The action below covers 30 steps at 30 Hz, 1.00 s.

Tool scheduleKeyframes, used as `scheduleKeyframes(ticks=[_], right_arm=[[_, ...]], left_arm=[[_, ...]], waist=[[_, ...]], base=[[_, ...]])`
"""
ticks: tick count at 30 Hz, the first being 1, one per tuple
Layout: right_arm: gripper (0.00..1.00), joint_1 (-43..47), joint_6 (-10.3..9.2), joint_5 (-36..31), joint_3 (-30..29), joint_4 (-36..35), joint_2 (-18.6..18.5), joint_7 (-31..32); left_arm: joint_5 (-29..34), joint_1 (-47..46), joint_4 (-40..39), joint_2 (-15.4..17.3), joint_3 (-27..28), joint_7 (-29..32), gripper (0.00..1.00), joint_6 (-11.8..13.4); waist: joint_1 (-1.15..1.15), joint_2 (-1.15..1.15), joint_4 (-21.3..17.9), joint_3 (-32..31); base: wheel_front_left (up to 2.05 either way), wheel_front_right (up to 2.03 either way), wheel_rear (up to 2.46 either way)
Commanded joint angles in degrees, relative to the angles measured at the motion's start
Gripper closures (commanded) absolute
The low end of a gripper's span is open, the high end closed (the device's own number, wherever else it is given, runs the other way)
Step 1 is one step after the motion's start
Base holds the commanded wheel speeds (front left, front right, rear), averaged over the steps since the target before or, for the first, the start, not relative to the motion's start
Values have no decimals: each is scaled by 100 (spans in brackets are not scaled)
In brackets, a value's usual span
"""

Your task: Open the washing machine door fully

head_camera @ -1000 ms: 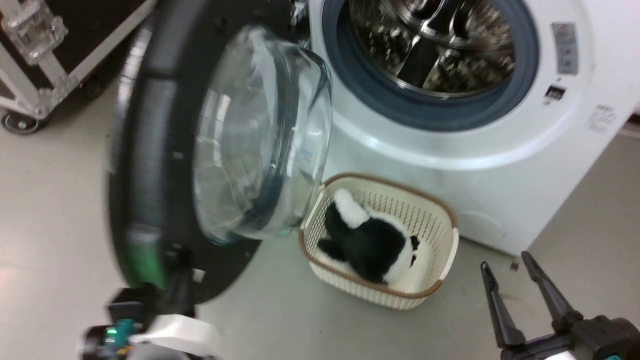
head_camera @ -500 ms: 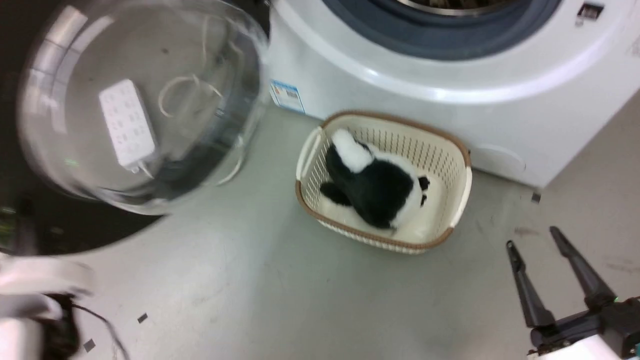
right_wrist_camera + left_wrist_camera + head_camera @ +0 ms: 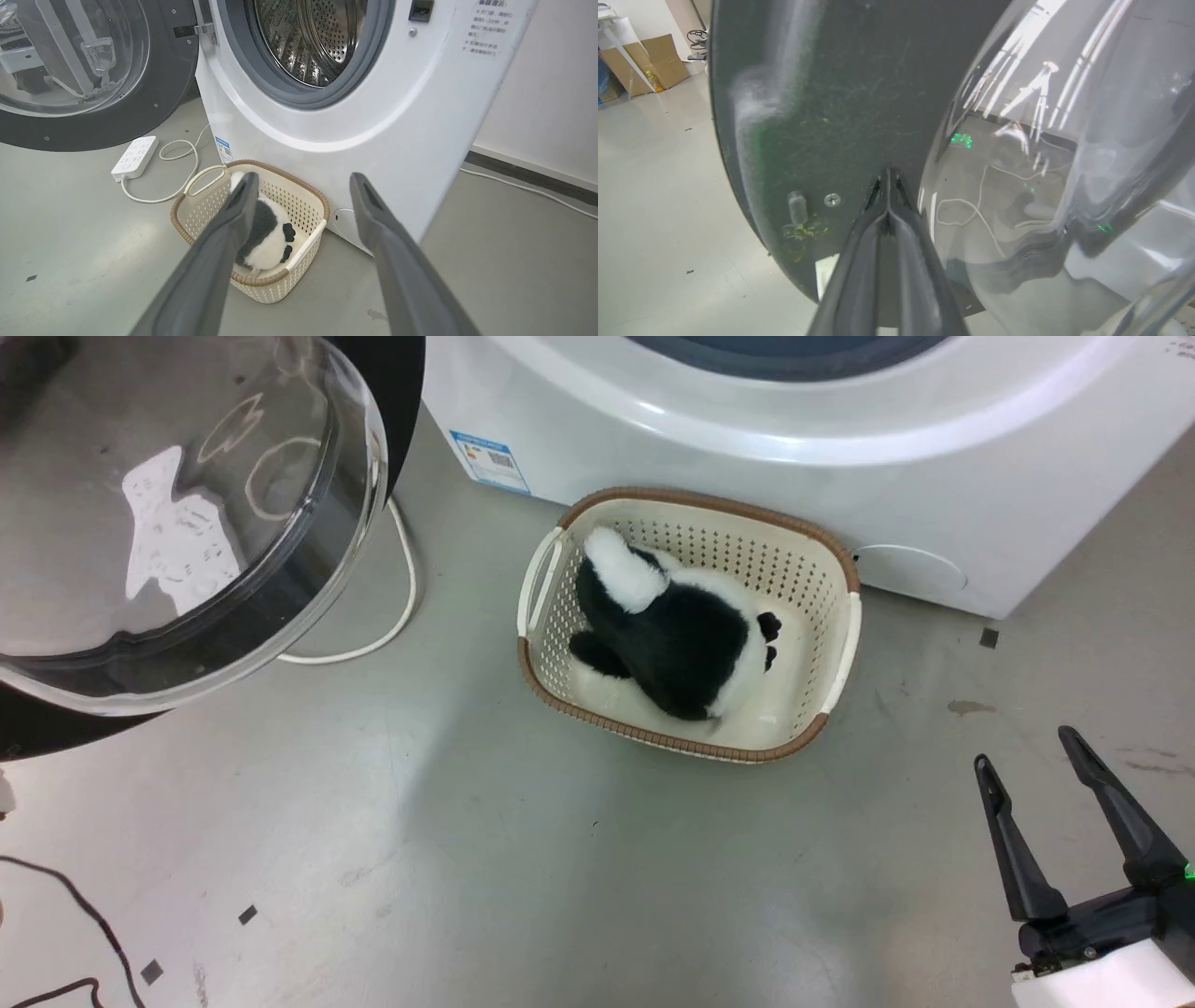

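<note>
the washing machine door (image 3: 187, 523) is found swung well out to the left of the washing machine (image 3: 794, 476), with its inner face and bulging glass bowl turned toward the near side, so that the steel drum opening (image 3: 308, 42) is uncovered. the left hand (image 3: 888, 176) is closed, both fingers pressed together with nothing between them, and its tips are laid against the door's black inner ring just beside the glass. the right hand (image 3: 1024, 751) is held open and idle at the near right, well apart from the door and near the cream basket (image 3: 845, 616). the opening step is judged to be almost finished. a gentle push farther left and away is called for next, until the hinge stop is reached, after which the left hand can be drawn clear.
</note>
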Motion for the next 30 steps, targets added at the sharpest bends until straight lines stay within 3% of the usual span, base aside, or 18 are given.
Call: scheduleKeyframes(ticks=[1,8,15,21,28,29,30], right_arm=[[0,-66,3,7,-22,-13,6,-26],[0,-98,3,-131,-99,60,161,-26],[0,-48,3,-174,-217,170,460,-26],[0,87,3,-253,-248,260,637,-26],[0,225,3,-317,-314,321,879,-26],[0,242,3,-328,-288,331,898,-26],[0,264,3,-345,-272,341,916,-26]], left_arm=[[28,-96,103,54,12,-86,100,-31],[246,95,46,-32,15,-333,100,-125],[857,614,-1178,-317,-196,-369,100,-53],[1231,1216,-2331,-778,-802,-310,100,-25],[1515,2091,-2679,-1307,-1685,-21,100,41],[1516,2182,-2646,-1360,-1744,-48,92,36],[1554,2264,-2615,-1400,-1813,-76,52,43]], waist=[[-1,0,-23,-52],[-1,0,-112,-445],[-1,0,-339,-1129],[-1,0,-709,-1711],[-1,0,-1376,-2322],[-1,0,-1442,-2356],[-1,0,-1498,-2381]], base=[[0,0,0],[0,0,0],[0,0,0],[0,0,0],[0,0,0],[0,0,0],[0,0,0]])
